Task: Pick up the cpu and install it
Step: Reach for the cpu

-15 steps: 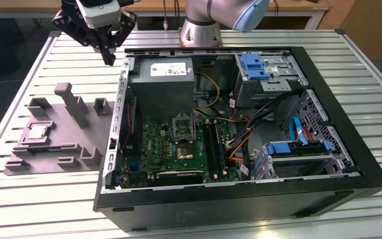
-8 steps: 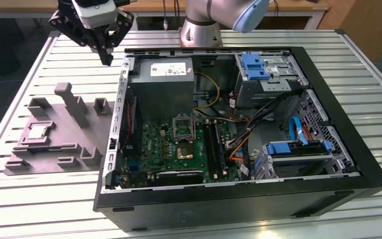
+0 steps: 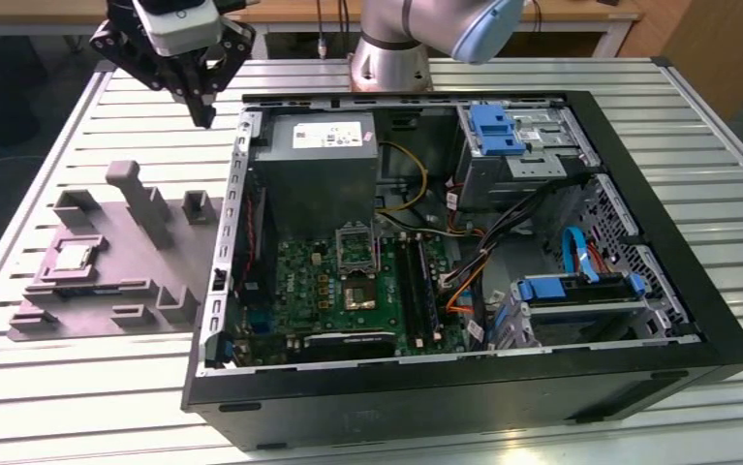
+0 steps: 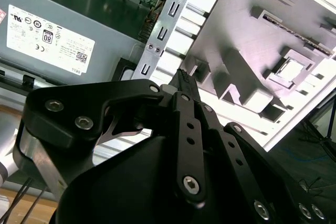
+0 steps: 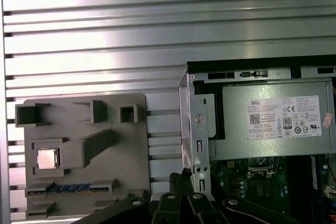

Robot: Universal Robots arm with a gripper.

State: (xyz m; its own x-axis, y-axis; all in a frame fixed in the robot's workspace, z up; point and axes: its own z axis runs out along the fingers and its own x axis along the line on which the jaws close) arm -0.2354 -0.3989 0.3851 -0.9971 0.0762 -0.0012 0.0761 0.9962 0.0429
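Observation:
The cpu [image 3: 72, 258] is a small silvery square lying flat in a recess of the grey plastic fixture [image 3: 112, 291] at the exterior view's left; both wrist views show it too [image 5: 47, 159] [image 4: 292, 70]. My gripper [image 3: 203, 116] hangs high above the table beyond the fixture's far end, close to the case's corner, well away from the cpu. Its black fingers meet at the tips with nothing between them, as both wrist views show [image 4: 184, 80] [image 5: 177, 180]. The metal-framed socket [image 3: 356, 247] sits on the green motherboard [image 3: 306, 291] inside the open case.
The open black computer case [image 3: 656, 232] fills the table's middle and the exterior view's right, with a grey power supply [image 3: 325, 165] at its back. The fixture has upright posts [image 3: 136, 199] and a memory stick [image 5: 71, 187] in a slot. Slatted metal table [image 3: 74, 387] lies around.

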